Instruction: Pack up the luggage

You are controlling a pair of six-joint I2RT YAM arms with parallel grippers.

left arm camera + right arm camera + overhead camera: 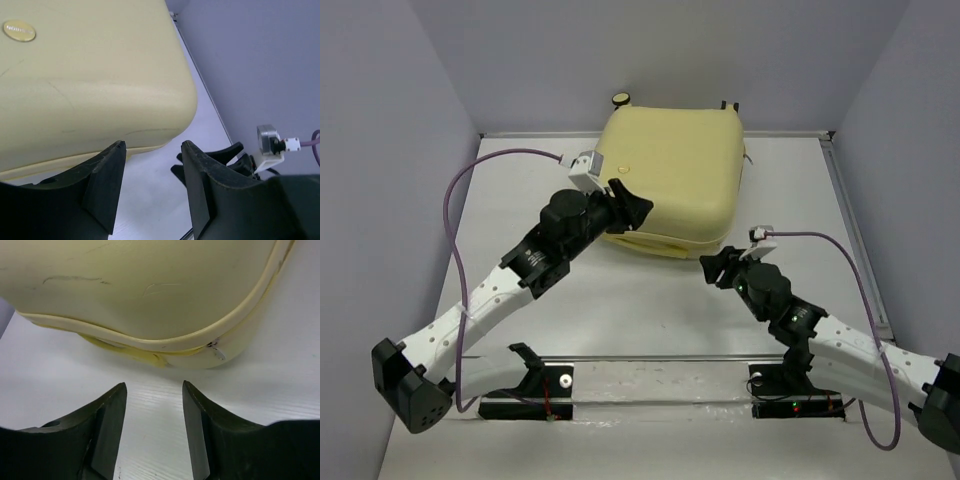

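- The luggage (pixel 670 170) lies flat at the far middle of the table (pixel 620 320), lid up, with its round emblem (pixel 19 30) facing up.
- It is a rounded square with no clear long axis. Its near side, where the seam runs, goes roughly left to right and is turned slightly.
- The left end effector (pixel 628 208) is at the near-left corner of the luggage. Its jaws are apart with nothing between them. In the wrist view the shell fills the frame just past the tips, but I cannot tell whether they touch it.
- The right end effector (pixel 718 268) sits off the near-right corner, also parted and empty. A strip of bare table lies between it and the shell.
- From the right end effector the luggage is straight ahead on the far side. The zipper pull (pixel 217 352) hangs on the seam a little to the right of its line.
- The left arm is the nearer one, so steadying or pressing the lid seems to suit it.
- The seam looks slightly gapped along the near side, so closing is probably not finished. The right arm is aimed best for reaching the pull.
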